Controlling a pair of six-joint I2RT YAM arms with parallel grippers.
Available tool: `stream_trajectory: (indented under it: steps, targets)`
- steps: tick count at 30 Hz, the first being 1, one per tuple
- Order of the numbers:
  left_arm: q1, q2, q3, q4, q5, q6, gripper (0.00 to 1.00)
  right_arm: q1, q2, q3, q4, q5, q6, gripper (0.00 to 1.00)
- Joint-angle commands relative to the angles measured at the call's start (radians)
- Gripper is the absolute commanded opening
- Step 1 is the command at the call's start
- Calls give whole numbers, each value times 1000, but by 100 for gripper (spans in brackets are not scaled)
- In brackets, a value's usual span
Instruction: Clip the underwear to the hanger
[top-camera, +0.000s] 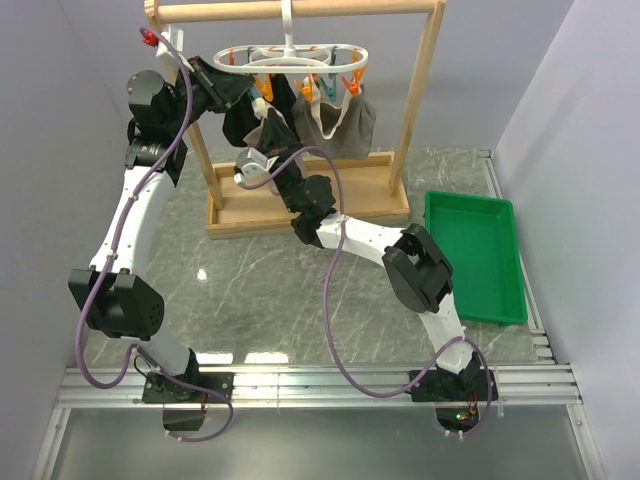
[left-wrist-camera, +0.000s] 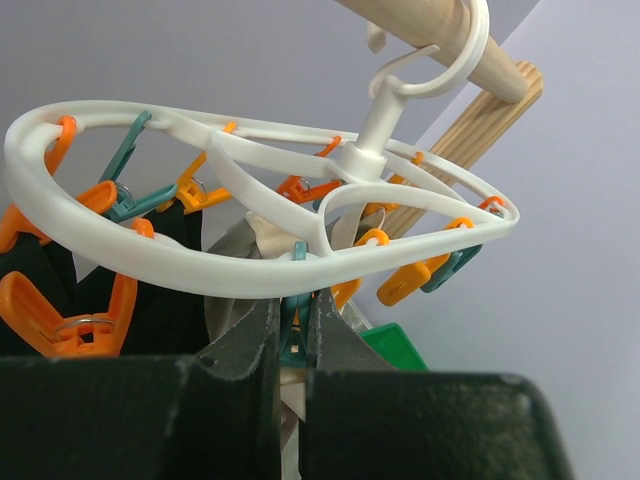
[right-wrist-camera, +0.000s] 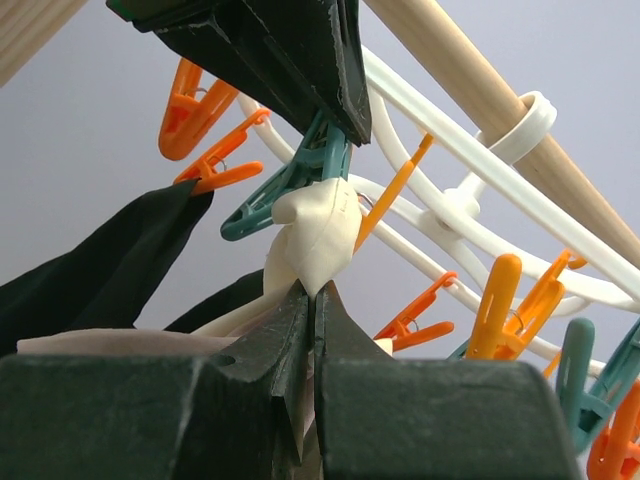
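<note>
The white oval hanger (top-camera: 290, 62) hangs by its hook from the wooden bar. My left gripper (left-wrist-camera: 293, 315) is shut on one of its teal pegs (left-wrist-camera: 293, 340), just under the ring (left-wrist-camera: 200, 275). In the right wrist view, the left gripper's dark fingers (right-wrist-camera: 290, 50) pinch that teal peg (right-wrist-camera: 290, 185) from above. My right gripper (right-wrist-camera: 313, 292) is shut on the underwear's cream waistband (right-wrist-camera: 315, 235), held up bunched against the peg. The rest of the underwear (top-camera: 268, 132) hangs below, mostly hidden by my right gripper (top-camera: 258, 158).
A black garment (top-camera: 240, 115) and a grey-taupe garment (top-camera: 340, 125) hang clipped on the hanger. The wooden rack frame (top-camera: 420, 90) stands on a base board (top-camera: 300, 215). A green tray (top-camera: 475, 255) lies at the right. Orange pegs (right-wrist-camera: 510, 300) dangle nearby.
</note>
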Motion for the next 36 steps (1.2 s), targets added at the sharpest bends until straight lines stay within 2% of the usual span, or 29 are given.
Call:
stream_trajectory:
  steps: [1,10,36]
  targets:
    - [7,-2,45,0,19,-4,0,7,5,15,52,-17,-5,0]
    - [7,2,58,14,25,-13,0,1,-31,-71,50,-7,34,0]
    - [7,13,52,6,57,-14,0,-11,-31,58,-88,53,143,0]
